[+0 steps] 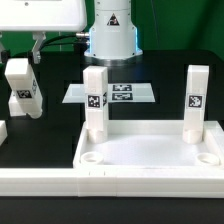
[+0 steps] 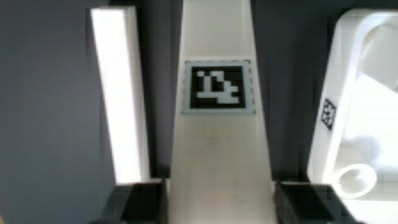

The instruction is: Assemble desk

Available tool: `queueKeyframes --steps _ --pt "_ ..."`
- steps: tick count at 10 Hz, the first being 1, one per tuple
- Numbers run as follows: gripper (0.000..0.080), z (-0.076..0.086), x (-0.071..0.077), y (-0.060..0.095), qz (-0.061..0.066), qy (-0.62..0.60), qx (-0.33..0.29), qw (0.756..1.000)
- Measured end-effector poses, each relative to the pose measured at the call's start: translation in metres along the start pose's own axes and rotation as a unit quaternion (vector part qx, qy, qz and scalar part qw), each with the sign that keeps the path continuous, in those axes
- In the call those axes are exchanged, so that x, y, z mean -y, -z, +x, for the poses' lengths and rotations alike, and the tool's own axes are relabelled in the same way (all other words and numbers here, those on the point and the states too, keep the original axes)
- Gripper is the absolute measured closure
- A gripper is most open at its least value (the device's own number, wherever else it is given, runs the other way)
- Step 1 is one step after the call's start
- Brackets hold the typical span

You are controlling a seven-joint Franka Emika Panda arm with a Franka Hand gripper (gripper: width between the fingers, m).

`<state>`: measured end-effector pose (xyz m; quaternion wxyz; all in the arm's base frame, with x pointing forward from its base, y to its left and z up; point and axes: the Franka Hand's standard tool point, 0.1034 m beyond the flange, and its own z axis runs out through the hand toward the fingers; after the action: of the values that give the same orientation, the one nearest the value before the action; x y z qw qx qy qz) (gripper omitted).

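White tagged leg [image 2: 217, 150] clamped in gripper [image 2: 214, 198], apparently lifted beside desk top [image 1: 150, 158], two other legs [image 1: 95, 100] [image 1: 195, 100] upright in its corners

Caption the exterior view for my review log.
Gripper holds a tagged leg beside the desk top, where two legs stand upright.

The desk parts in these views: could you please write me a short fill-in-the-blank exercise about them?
1. The first leg and the second leg both stand ____ on the desk top.
2. The claw is shut on a third leg, whose black-and-white ____ faces the wrist camera.
3. In the exterior view, that third leg hangs at the view's ____ side.
Missing words: upright; tag; left.
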<state>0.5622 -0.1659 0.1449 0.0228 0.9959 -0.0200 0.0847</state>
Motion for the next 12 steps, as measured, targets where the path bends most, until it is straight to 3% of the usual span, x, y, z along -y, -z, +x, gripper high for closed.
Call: queueKeyframes --steps 2,4,7,8,9,10,12 --pt "0.0514 0.023 0.016 0.006 -0.010 0.000 -0.071 0.997" --pt "0.0514 0.043 0.045 0.017 -0.005 -0.007 -0.092 0.996" --pt "0.0514 0.040 0.045 0.014 -0.008 0.001 -0.088 0.996" --pt "0.0514 0.042 0.052 0.016 -0.002 -0.003 -0.083 0.997" --pt "0.0514 0.054 0.068 0.025 0.009 0.001 -0.085 0.996" --pt "0.0514 0.064 0.087 0.030 0.012 0.007 -0.098 0.995" --pt "0.0514 0.069 0.126 0.026 0.020 0.020 -0.096 0.995"
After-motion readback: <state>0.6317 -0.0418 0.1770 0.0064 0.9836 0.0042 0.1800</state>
